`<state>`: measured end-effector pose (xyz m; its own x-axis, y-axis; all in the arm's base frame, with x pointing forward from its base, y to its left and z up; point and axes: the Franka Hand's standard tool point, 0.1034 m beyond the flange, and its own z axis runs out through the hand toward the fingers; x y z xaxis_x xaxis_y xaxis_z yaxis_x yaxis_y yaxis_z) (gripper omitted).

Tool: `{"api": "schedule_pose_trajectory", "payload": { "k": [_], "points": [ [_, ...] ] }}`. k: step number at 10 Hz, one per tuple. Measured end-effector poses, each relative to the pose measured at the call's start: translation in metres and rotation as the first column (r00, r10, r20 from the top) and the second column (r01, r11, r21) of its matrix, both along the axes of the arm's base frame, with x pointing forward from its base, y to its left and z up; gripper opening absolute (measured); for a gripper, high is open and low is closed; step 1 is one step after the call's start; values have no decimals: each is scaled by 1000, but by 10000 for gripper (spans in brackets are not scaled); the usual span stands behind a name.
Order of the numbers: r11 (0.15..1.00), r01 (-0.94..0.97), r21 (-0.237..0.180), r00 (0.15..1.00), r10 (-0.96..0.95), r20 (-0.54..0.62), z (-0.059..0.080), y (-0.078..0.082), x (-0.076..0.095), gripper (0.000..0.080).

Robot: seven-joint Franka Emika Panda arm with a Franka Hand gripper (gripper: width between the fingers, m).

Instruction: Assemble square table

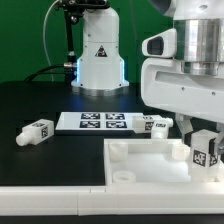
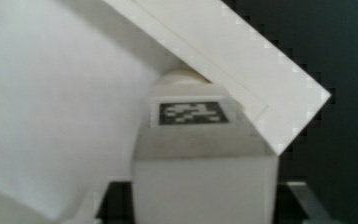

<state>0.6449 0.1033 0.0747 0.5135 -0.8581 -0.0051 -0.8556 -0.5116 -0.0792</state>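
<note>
The white square table top (image 1: 140, 160) lies at the front of the exterior view, with a round socket (image 1: 122, 175) showing near its left corner. My gripper (image 1: 204, 140) is shut on a white leg (image 1: 203, 152) with a black-and-white tag and holds it upright over the top's right part. In the wrist view the leg (image 2: 194, 140) stands between my fingers (image 2: 123, 200). Its far end meets the raised corner rim of the top (image 2: 247, 60). I cannot tell whether it sits in a socket. Three loose legs lie on the table, one (image 1: 36, 131) at the left and two (image 1: 157, 125) by my gripper.
The marker board (image 1: 100, 122) lies flat behind the top. The robot's white base (image 1: 100, 55) stands at the back. A long white rail (image 1: 50, 200) runs along the front left edge.
</note>
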Motion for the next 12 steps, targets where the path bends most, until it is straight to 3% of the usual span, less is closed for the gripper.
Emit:
{"api": "schedule_pose_trajectory", "payload": {
  "k": [2, 4, 7, 11, 12],
  "points": [
    [996, 84, 6, 996, -84, -6, 0, 0, 0, 285],
    [933, 361, 9, 930, -359, -80, 3, -1, -6, 285],
    [663, 749, 21, 658, -739, -145, 2, 0, -7, 285],
    [652, 758, 17, 648, -750, -133, 2, -1, -7, 285],
    [651, 759, 18, 647, -751, -135, 1, 0, -7, 359]
  ]
}}
